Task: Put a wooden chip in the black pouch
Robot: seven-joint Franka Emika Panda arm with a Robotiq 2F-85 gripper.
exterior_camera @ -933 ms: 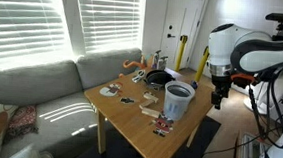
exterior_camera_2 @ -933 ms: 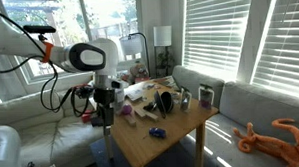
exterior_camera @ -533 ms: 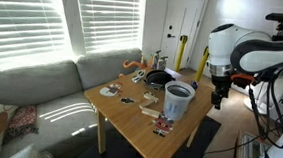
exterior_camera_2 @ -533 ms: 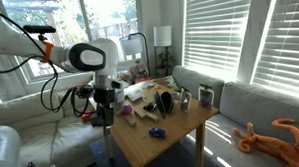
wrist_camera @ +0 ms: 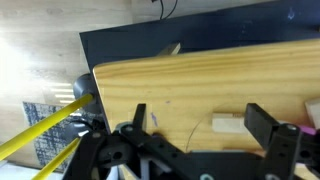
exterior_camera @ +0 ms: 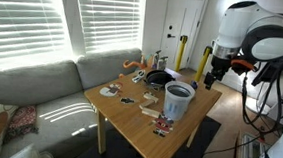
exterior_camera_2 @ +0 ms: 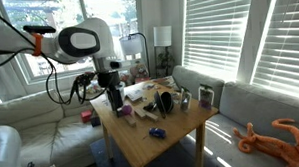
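Observation:
My gripper (wrist_camera: 200, 128) is open and empty, hanging over the near edge of the wooden table (wrist_camera: 200, 70). A small pale wooden chip (wrist_camera: 228, 124) lies on the table between its fingers, nearer one finger. In both exterior views the gripper (exterior_camera: 211, 80) (exterior_camera_2: 114, 101) hovers above the table's end. The black pouch (exterior_camera: 159, 78) is a low round black receptacle near the table's middle. The taller pale cup (exterior_camera: 178, 101) stands beside it. More wooden chips (exterior_camera: 151, 112) lie near the cup.
Small objects and cards are scattered over the table (exterior_camera: 128, 123) (exterior_camera_2: 162, 143). A grey sofa (exterior_camera: 41, 82) runs along the window side, with an orange toy (exterior_camera_2: 266, 137) on it. A dark mat (wrist_camera: 130, 45) lies under the table.
The arm has risen and swung in toward the table; the gripper went from beside the table's end to above its edge.

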